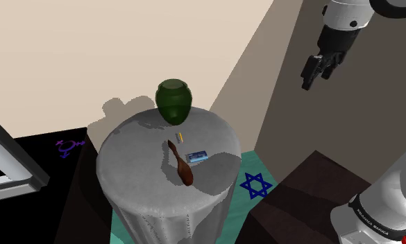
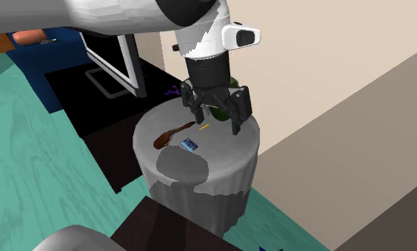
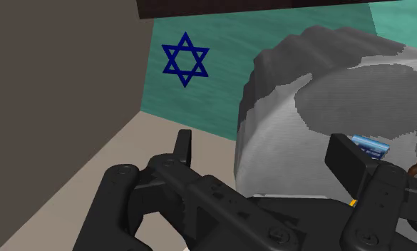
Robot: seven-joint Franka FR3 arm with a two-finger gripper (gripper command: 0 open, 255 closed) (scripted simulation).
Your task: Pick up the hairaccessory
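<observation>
Walls: a lit cream wall [image 1: 90, 48] close behind the table; a browner wall [image 1: 284, 90] at the shoulder view's right, in shade.
Floor: teal wood-grain floor [image 2: 28, 142] with a blue six-pointed star [image 1: 255, 185] beside the table; a purple symbol [image 1: 69, 146] on a black area [image 1: 41, 215].
Furniture: a round grey pedestal table [image 1: 159, 215]; a dark brown block [image 1: 298, 194] near it; a white frame [image 1: 7, 166] at the shoulder view's left.

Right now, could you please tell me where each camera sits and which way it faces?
Shoulder view: high beside the stand, looking down on the round grey table; white arm at lower right, hand at upper right.
Second exterior view: high on the stand's side, looking down at the table; arm enters from the top, hand open.
Wrist view: on the hand, facing the table's rim and floor; both black fingers show.
Shared: all three show the blue box.
</observation>
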